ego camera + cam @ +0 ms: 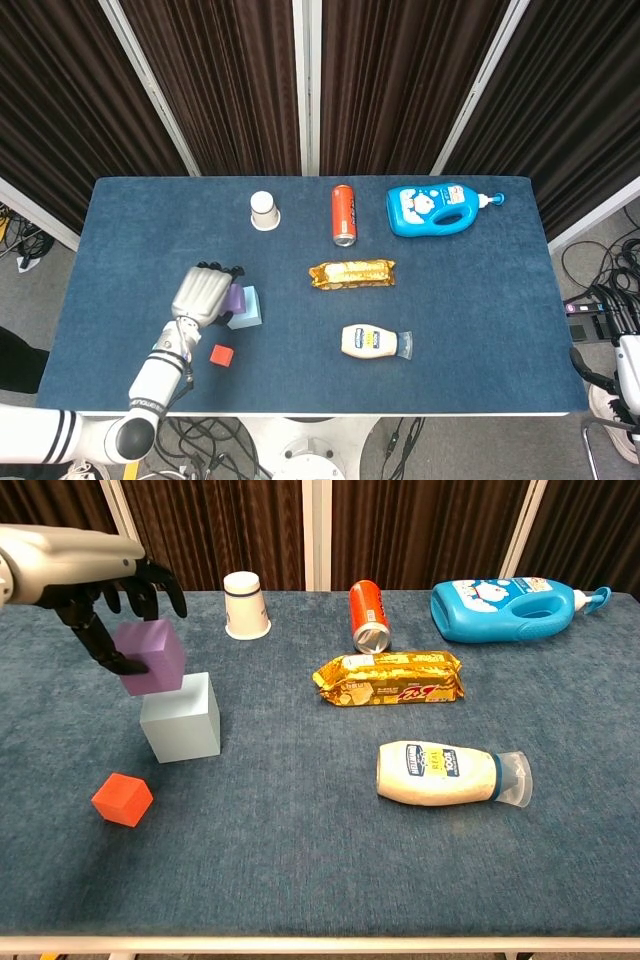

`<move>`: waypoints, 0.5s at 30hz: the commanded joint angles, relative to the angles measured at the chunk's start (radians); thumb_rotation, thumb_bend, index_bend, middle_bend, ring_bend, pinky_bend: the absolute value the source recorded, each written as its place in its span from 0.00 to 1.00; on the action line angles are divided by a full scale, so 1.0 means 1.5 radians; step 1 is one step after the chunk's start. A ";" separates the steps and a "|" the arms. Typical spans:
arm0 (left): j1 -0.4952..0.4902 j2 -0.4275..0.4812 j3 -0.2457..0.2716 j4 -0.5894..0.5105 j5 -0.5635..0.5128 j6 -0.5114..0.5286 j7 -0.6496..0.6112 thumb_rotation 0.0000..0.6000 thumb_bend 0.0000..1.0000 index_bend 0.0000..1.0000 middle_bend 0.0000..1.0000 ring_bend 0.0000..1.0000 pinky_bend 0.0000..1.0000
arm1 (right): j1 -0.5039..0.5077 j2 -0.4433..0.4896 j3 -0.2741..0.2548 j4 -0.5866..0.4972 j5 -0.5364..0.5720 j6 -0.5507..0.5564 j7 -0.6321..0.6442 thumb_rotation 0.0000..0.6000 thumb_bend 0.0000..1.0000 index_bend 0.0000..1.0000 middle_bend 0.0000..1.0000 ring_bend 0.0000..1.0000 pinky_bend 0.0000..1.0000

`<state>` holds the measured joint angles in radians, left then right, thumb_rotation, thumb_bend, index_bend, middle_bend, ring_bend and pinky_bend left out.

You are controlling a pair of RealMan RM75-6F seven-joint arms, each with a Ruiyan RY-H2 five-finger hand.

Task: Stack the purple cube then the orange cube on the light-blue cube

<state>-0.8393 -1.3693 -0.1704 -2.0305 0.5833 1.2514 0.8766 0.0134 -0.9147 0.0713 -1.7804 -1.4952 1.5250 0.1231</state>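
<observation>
My left hand [95, 580] [203, 294] holds the purple cube [152, 657] [235, 298] between thumb and fingers. The cube hangs over the left part of the light-blue cube [181, 718] [249, 307], at about its top; I cannot tell whether they touch. The orange cube [122, 800] [221, 355] lies on the table in front of the light-blue cube, nearer the front edge. My right hand is at the right edge of the head view.
A white cup [246, 605] stands at the back. An orange can [368, 615] lies behind a gold snack packet [390, 677]. A blue detergent bottle [515, 608] lies at the back right. A mayonnaise bottle [443, 773] lies at the front right.
</observation>
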 commanded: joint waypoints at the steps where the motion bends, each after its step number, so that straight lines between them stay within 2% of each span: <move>1: -0.006 -0.015 0.008 0.012 0.007 0.007 0.003 1.00 0.31 0.32 0.57 0.30 0.30 | 0.000 0.001 0.000 0.000 0.001 -0.001 0.000 1.00 0.23 0.04 0.08 0.00 0.00; 5: -0.009 -0.034 0.020 0.029 0.023 0.015 0.006 1.00 0.31 0.32 0.57 0.30 0.30 | -0.001 0.001 0.000 0.000 -0.002 0.002 0.002 1.00 0.23 0.04 0.08 0.00 0.00; 15: -0.015 -0.043 0.018 0.042 0.001 0.014 -0.001 1.00 0.31 0.32 0.58 0.30 0.30 | 0.001 0.001 -0.001 -0.001 -0.001 -0.001 -0.001 1.00 0.23 0.04 0.08 0.00 0.00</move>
<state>-0.8604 -1.4330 -0.1430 -1.9696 0.5882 1.2742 0.8773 0.0142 -0.9130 0.0703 -1.7821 -1.4966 1.5230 0.1215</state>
